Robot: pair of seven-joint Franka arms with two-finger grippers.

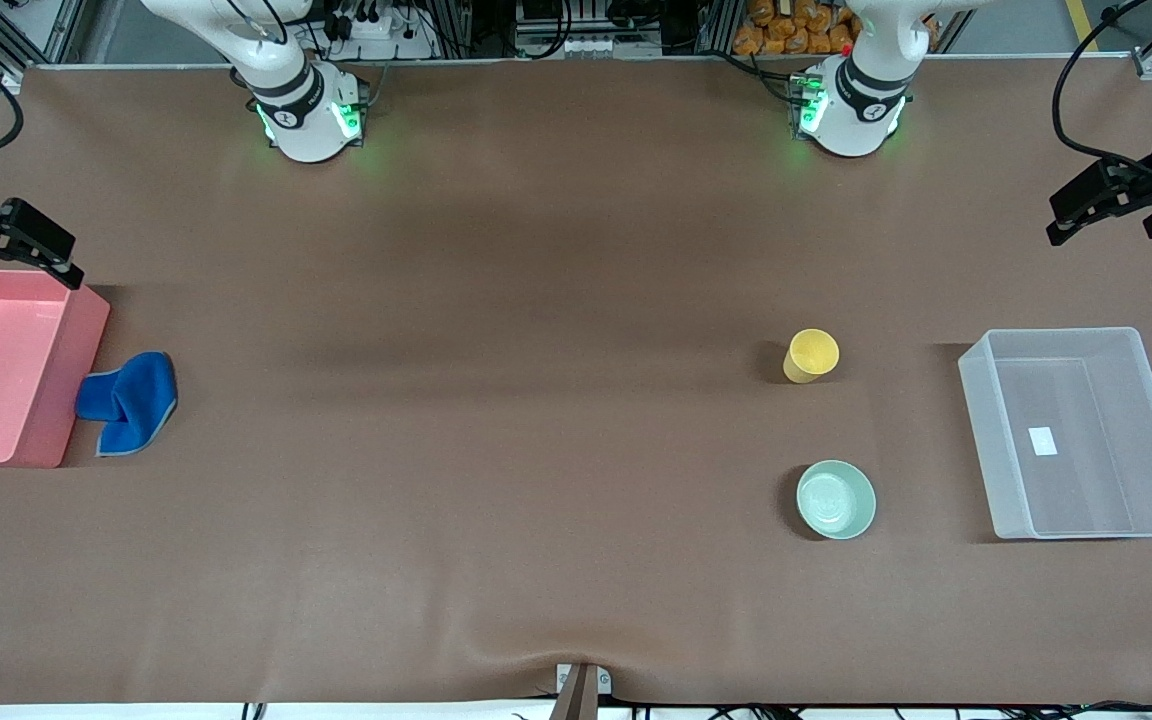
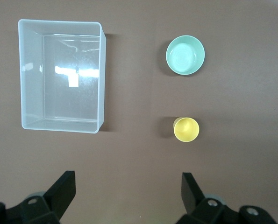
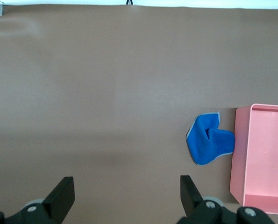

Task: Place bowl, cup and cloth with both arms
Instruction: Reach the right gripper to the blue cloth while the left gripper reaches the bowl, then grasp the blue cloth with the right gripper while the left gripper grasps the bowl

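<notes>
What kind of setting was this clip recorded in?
Probably a robotics lab bench: two white Franka arms with green-lit bases bolted to a brown-covered table, aluminium framing and cables along its edge, and a clear plastic bin staged for sorting.

Light is even and fairly bright, falling from overhead onto the brown table [image 1: 536, 400]. A broad, soft dark band crosses the table's middle in the front view. The yellow cup [image 1: 811, 355] and the mint-green bowl [image 1: 836, 499] throw short shadows toward the right arm's end. White glare streaks the floor of the clear plastic bin [image 2: 61, 74] in the left wrist view. The arm bases [image 1: 311, 120] cast green glows. All views are sharp, with no noticeable edge warping.
</notes>
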